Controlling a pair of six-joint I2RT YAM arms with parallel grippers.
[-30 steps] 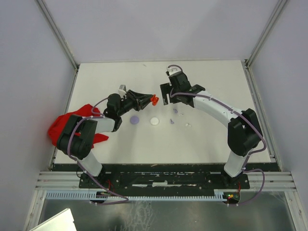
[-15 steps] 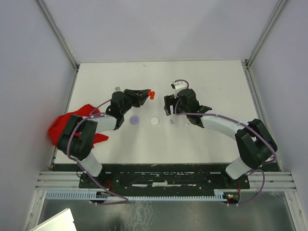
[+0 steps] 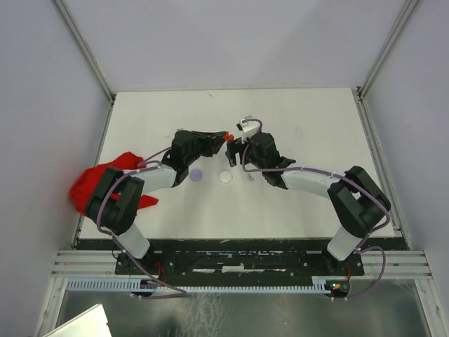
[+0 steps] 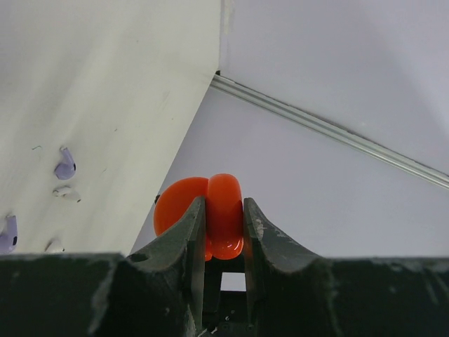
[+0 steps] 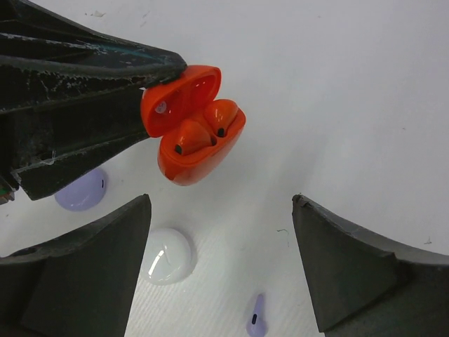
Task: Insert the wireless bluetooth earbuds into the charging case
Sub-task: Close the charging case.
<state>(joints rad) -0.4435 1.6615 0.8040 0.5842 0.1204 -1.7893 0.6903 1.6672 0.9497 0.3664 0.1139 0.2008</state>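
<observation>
Lab robot cell: white walls (image 3: 231, 42), aluminium frame (image 3: 83, 49).

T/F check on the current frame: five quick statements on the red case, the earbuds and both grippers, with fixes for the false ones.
1. The left gripper is shut on the red case. True.
2. The red case is closed. False: its lid stands open, with two red earbuds inside.
3. The right gripper holds an earbud. False: its jaws stand open and empty; a lilac earbud lies on the table.
4. A white disc lies on the table. True.
5. The red cloth lies at the table's right edge. False: it lies at the left edge, by the left arm.
</observation>
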